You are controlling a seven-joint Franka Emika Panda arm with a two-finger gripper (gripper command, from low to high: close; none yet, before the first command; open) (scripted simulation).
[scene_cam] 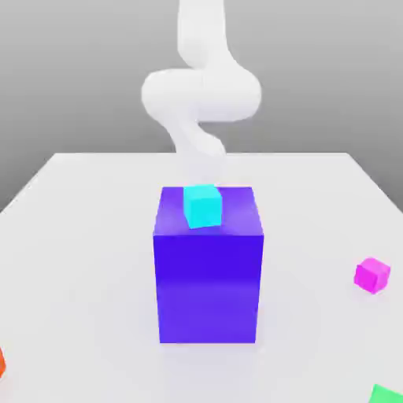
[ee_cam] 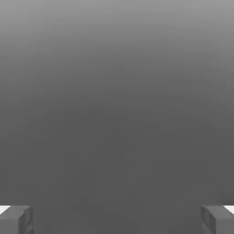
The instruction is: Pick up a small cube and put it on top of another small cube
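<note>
Nothing is being carried yet: the cyan cube point(scene_cam: 203, 206) is sitting on the big blue block point(scene_cam: 208, 268), the pink cube point(scene_cam: 371, 275) is lying well apart on the table point(scene_cam: 86, 236), and the gripper point(ee_cam: 117, 219) is hanging fully open, empty

Big blocks: one, the blue-violet block point(scene_cam: 208, 275) standing on the worktop point(scene_cam: 79, 236).
Small cubes in full sight: two, a cyan cube point(scene_cam: 203, 205) on top of the big block and a magenta-pink cube point(scene_cam: 371, 275) on the worktop toward the exterior view's right.
Cubes cut off by the picture edge: two, a green one point(scene_cam: 386, 393) at the lower right corner and an orange-red one point(scene_cam: 1, 364) at the left edge.
Robot arms: one white arm point(scene_cam: 201, 94).
Gripper fingers: two, one finger point(ee_cam: 16, 219) and the other finger point(ee_cam: 218, 218), in the hand view.
</note>
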